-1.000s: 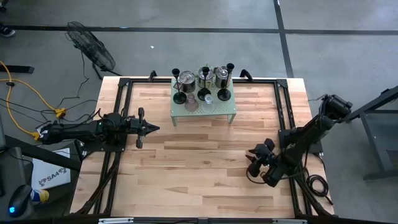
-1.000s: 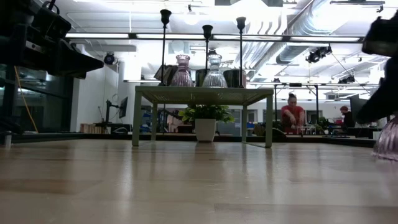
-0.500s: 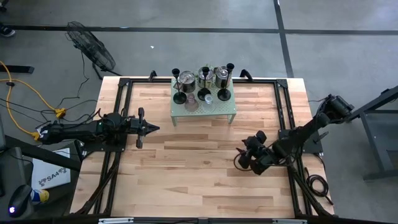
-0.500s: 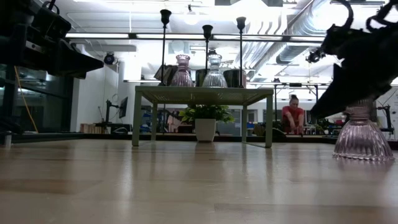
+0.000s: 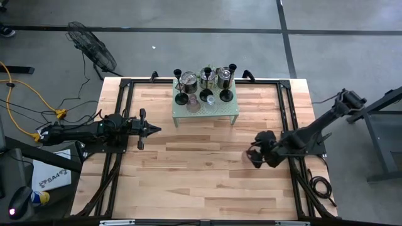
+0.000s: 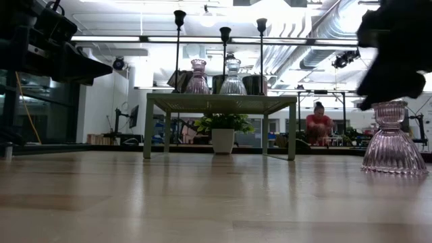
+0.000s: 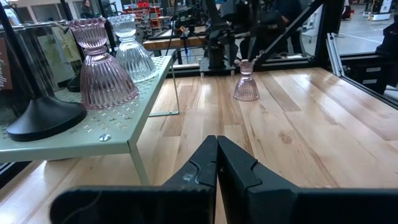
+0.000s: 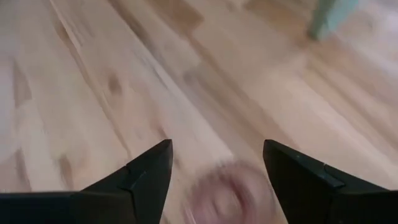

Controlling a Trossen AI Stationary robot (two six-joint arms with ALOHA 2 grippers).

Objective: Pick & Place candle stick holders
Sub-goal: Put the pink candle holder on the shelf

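A pink ribbed glass candle stick holder (image 6: 393, 145) stands upright on its wide base on the bare wood at the table's right. My right gripper (image 8: 216, 146) hangs just above it, open, with the holder (image 8: 227, 191) blurred below the gap between its fingers. The other holders stand on the pale green rack (image 5: 217, 110) at the far edge: black slim-stemmed ones (image 5: 181, 95), silver cups (image 5: 188, 79), a pink glass one (image 7: 98, 68) and a clear one (image 7: 130, 53). My left gripper (image 7: 216, 155) waits shut at the table's left.
Black frame rails (image 5: 286, 119) run along the table's left and right sides. A potted plant (image 6: 223, 131) shows behind the rack, and people (image 6: 316, 127) sit in the room beyond. Open wood (image 5: 195, 163) lies between the rack and the near edge.
My right gripper has shifted the pink holder a little toward the table's middle and set it upright on the wood. It has then let go, risen above the holder and drawn back a little toward the right.
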